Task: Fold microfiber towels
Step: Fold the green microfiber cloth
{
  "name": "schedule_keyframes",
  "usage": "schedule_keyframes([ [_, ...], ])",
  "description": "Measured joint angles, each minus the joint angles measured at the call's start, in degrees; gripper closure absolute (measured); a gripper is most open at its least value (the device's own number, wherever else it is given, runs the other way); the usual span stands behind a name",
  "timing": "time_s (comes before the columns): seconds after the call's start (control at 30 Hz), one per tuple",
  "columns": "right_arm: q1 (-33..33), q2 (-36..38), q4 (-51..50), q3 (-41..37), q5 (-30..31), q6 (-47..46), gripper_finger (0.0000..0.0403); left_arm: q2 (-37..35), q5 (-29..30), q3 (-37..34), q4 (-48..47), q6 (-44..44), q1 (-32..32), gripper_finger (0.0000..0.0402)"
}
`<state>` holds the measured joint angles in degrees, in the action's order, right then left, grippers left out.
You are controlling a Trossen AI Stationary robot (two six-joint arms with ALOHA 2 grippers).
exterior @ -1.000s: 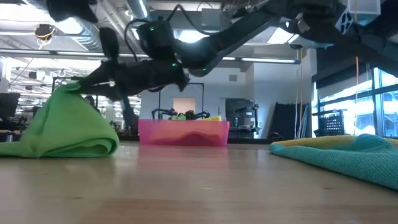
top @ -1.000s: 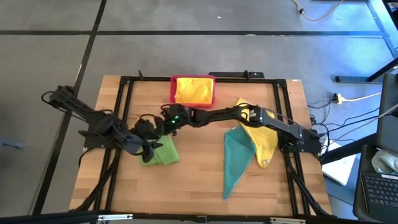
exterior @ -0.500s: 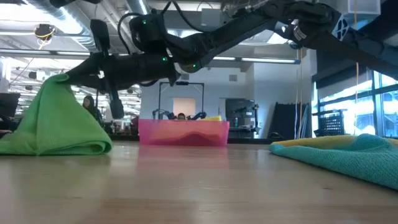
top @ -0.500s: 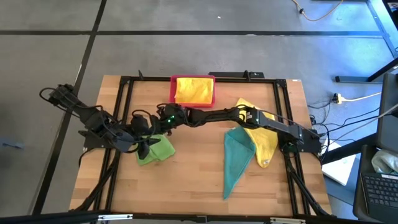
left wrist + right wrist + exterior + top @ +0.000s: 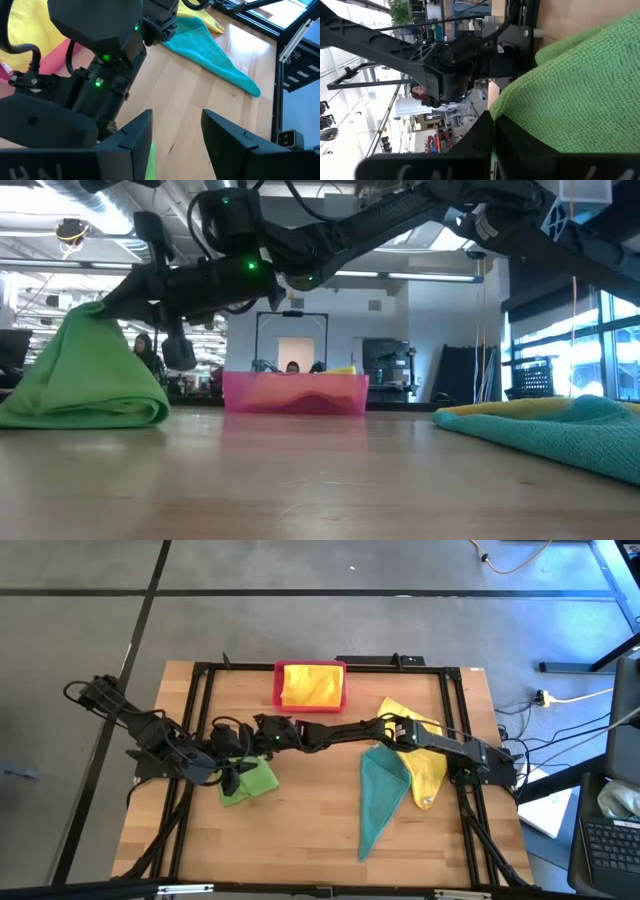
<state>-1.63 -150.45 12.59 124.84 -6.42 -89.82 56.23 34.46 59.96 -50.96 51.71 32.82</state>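
Note:
The bright green towel (image 5: pixel 252 781) lies at the table's left of centre, folded, its lower part on the wood and one part drawn up into a peak (image 5: pixel 96 310). My right gripper (image 5: pixel 246 746) reaches across from the table's right and is shut on that peak. It shows close up in the right wrist view (image 5: pixel 493 120). My left gripper (image 5: pixel 236 776) is part open, well above the towel; its fingers (image 5: pixel 135 140) stand apart in front of the right arm's wrist. A teal towel (image 5: pixel 382 790) and a yellow towel (image 5: pixel 428 768) lie at the right. My right gripper pinches a raised edge of the green towel (image 5: pixel 506 111) between its two shut fingers; one layer or several, I cannot tell. The fingers come from the table's right, nearly level. The towel slopes down from the hold (image 5: pixel 100 315), and its folded lower part (image 5: pixel 90 412) rests on the table.
A pink tray (image 5: pixel 277 688) holding a yellow towel (image 5: pixel 312 683) stands at the far edge, behind the green towel. The teal towel (image 5: pixel 560 430) lies on the yellow one at the right. A black frame (image 5: pixel 200 680) borders the tabletop. Bare wood lies along the near edge.
My right gripper has gone toward the table's left edge, still shut on the green towel's raised part. The peak has moved left and a little up, and the towel's body has slid left with it. My left gripper has risen slightly.

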Motion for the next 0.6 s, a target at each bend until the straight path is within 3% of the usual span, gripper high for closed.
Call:
schedule_keyframes([
  [0.2, 0.1, 0.0, 4.1, 0.0, 0.4, 0.5, 0.0386, -0.4, 1.5, 0.0, -0.1, -1.3, 0.0, 0.0239],
  [0.43, 0.2, 0.0, 2.1, 0.0, 1.8, 7.7, 0.0384, -3.3, 4.8, 0.0, 0.0, -1.3, 0.0, 0.0239],
  [0.6, -0.4, 0.0, 1.8, 0.0, 1.4, 12.2, 0.0339, -4.7, 6.0, 0.0, -0.3, -1.3, -0.1, 0.0239],
])
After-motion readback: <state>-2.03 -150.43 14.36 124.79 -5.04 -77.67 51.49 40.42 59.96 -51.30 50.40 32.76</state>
